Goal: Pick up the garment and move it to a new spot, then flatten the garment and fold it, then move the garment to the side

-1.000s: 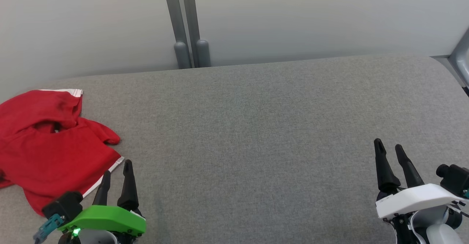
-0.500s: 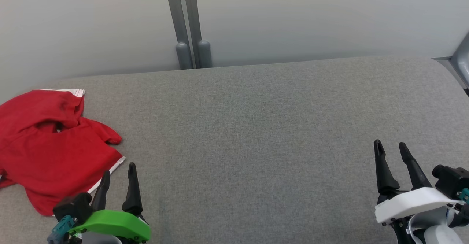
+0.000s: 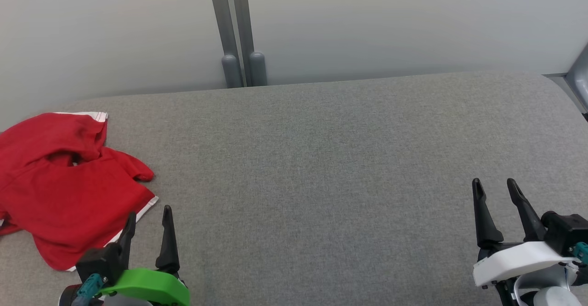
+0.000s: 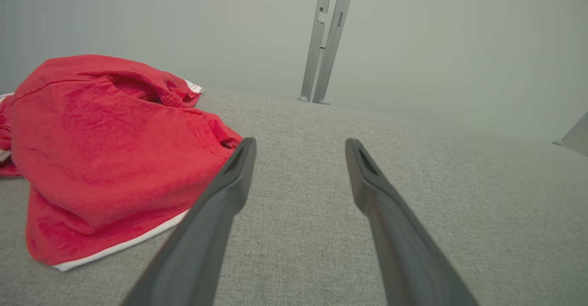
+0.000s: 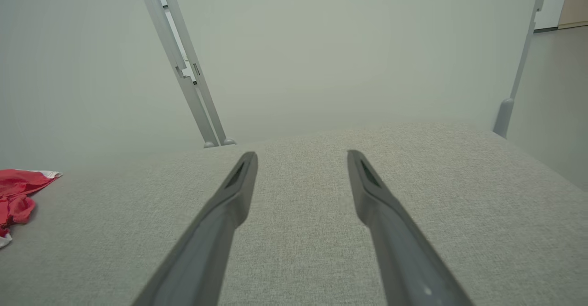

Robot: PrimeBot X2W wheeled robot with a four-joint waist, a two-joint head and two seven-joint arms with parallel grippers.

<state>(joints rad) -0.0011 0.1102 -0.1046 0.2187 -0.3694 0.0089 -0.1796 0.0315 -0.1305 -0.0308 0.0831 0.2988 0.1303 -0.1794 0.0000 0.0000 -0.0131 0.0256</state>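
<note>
Left fingers [image 3: 168, 241] [image 4: 216, 218]: spread wide, holding nothing, low over the near left of the table [image 3: 321, 159], with a green housing [image 3: 147, 285] behind them.
Left fingers and garment [image 3: 59, 191] [image 4: 101, 150]: the outer finger's tip sits over the near white-trimmed hem in the head view. Whether it touches the cloth cannot be told.
Right fingers [image 3: 481, 218] [image 5: 386, 223]: spread wide, empty, over bare table at the near right, on a white housing [image 3: 519, 255], well apart from the garment.
Garment: red with white trim, lying crumpled at the far left of the table, rumpled into folds. One trimmed edge lies at its back, another at its near corner. The right wrist view catches a bit of it [image 5: 18, 191] at its left edge.
Table: grey woven top, rounded far edge.
Beyond: pale wall [image 3: 390, 21]; two grey posts [image 3: 236, 30] side by side at the table's far edge.
</note>
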